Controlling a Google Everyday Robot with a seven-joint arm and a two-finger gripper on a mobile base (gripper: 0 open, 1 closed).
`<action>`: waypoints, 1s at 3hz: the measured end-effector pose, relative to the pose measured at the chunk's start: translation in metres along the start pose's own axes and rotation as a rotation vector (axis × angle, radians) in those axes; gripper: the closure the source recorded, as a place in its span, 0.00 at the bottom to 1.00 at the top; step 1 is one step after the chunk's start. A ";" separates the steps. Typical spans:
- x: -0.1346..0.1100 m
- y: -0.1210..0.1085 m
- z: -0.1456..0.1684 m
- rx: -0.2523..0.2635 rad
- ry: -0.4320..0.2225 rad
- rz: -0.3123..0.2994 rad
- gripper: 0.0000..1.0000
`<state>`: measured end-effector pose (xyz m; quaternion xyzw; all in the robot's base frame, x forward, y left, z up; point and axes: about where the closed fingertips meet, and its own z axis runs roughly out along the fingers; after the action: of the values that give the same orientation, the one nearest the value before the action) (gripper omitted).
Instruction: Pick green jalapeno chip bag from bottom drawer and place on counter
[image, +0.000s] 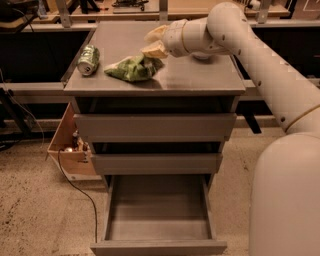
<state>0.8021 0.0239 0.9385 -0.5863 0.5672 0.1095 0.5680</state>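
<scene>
Gripper: my pale two-finger gripper (155, 41) over the matte grey counter top (200, 75), fingers spread, holding nothing.
Chip bag: crinkly dark-green snack bag (131, 68) lying on that counter, just beside my lower finger.
Drawer: grey bottom drawer (157, 210), open.

Arm (260, 55): cream-white rounded tubes, small dark dots, tan seam bands. Tool (149, 41): pale yellowish fingers, stood parted over the bench (200, 75).

Head count, kind by kind

One crinkly dark-green chip bag (132, 67) and one dented green-and-silver soda can (88, 60) lie toward the left edge of one flat grey counter (200, 75). One pale two-finger gripper (154, 42) hangs over its middle, fingers apart. Of three grey drawers (155, 127), one is open, the wide bottom drawer tray (157, 210).
</scene>
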 end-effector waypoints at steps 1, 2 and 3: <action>0.006 0.008 -0.002 -0.045 0.052 -0.073 0.00; 0.010 0.014 -0.007 -0.073 0.109 -0.135 0.00; 0.013 0.007 -0.042 -0.050 0.173 -0.177 0.00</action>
<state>0.7791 -0.0141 0.9380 -0.6553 0.5572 0.0217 0.5095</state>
